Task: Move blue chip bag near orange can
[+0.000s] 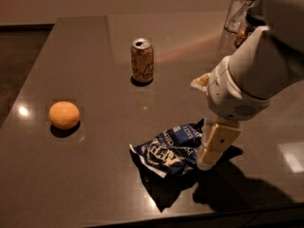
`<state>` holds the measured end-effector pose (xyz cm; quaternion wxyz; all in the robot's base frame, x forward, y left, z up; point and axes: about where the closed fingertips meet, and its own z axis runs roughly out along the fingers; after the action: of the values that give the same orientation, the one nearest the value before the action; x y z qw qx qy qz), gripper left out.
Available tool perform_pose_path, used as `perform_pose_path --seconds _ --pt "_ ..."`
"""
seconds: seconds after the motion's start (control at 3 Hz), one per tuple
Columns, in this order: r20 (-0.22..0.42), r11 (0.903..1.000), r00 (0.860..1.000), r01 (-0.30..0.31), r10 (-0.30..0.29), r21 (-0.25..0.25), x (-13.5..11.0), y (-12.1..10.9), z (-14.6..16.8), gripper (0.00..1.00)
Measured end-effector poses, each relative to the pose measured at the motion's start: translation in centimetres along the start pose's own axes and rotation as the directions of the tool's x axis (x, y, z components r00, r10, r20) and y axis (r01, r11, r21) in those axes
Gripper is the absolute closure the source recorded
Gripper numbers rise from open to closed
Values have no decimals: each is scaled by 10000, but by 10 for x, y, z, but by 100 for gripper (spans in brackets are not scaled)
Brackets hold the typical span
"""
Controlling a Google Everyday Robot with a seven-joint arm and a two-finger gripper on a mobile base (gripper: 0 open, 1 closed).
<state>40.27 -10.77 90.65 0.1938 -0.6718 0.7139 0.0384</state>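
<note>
One gripper point(207, 160), at blue chip bag point(170, 149) edge

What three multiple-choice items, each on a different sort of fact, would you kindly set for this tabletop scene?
1. How is the orange can placed on the table?
A. lying on its side
B. standing upright
C. crushed flat

2. What colour is the round fruit on the left of the table?
A. orange
B. green
C. red

3. Where is the gripper?
A. over the can
B. touching the fruit
C. low at the right edge of the blue chip bag

Answers:
1 B: its silver top faces up.
2 A: its skin is plain orange.
3 C: it hangs at the bag's right side, far from both can and fruit.
</note>
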Motion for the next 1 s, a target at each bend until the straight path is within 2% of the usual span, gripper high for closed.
perform_pose_path --seconds 0.33,0.67,1.0 --pt "-201 9988 9990 395 -401 -297 -10 8 20 0" --pt "-578 9958 9965 566 -608 -724 -10 14 34 0" --pt "-878 9933 9946 462 -557 -1063 -6 16 41 18"
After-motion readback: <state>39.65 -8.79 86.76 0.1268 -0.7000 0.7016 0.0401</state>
